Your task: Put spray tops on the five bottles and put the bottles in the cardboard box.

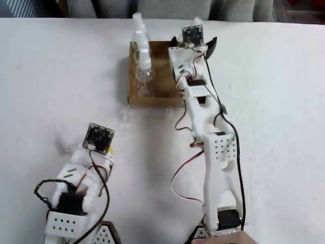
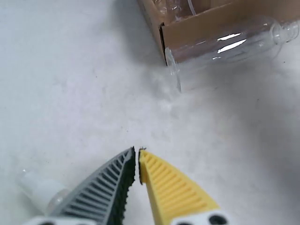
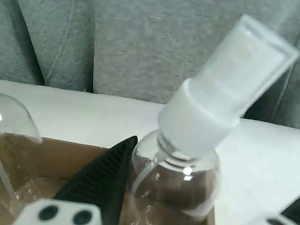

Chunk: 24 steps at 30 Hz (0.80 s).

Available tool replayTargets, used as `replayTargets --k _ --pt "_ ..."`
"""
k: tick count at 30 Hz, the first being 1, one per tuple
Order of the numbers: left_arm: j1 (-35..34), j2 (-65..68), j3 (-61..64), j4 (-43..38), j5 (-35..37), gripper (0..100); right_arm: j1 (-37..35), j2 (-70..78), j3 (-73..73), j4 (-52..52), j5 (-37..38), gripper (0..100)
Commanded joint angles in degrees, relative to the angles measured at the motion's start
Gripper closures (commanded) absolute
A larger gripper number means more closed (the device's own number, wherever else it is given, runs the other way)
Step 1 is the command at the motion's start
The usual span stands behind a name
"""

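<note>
Right jaws stand open at the far corner of the cardboard box [image 1: 155,99]. Between them a clear bottle [image 3: 187,183] wearing its white spray top [image 3: 220,108] leans away from the one black jaw while the other jaw sits well clear of it. We judge that nothing is clamped and that the bottle's base is already down in the box. Beside those jaws, in the same box, two topped bottles [image 1: 144,68] stand close together. Left jaws are shut tip to tip, grey against yellow, empty, and hang low over the desk [image 1: 274,101]. Ahead of them and well apart, a bare bottle [image 2: 225,47] lies on its side with no top on its neck, along the box's wall by its corner and right against it as far as we can tell. Close beside the grey jaw lies a white-topped piece [image 2: 40,187], and we cannot tell whether it is a loose top or a whole bottle. We read the step as the third bottle being let go into the box. Next, we think, the right jaws must lift straight out without tipping the leaning bottle, and the left jaws must open and fetch the bare bottle for capping; clear plastic on its side may roll away from a pinch. Outward, the desk is white and matte, and beyond its far edge hangs grey cloth [image 3: 140,47] with seams.
</note>
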Motion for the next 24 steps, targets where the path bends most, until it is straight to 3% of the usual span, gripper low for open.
replayTargets --k 1,15,24 --pt "-0.57 -0.4 -0.18 -1.49 -0.79 98 -0.4 -4.88 -2.64 0.31 0.0 52.6" --pt "-0.57 -0.4 -0.18 -1.49 -0.79 98 -1.63 -13.05 -2.64 10.42 0.0 52.6" --pt "-0.57 -0.4 -0.18 -1.49 -0.79 98 -0.57 -15.08 -2.73 10.86 0.09 52.6"
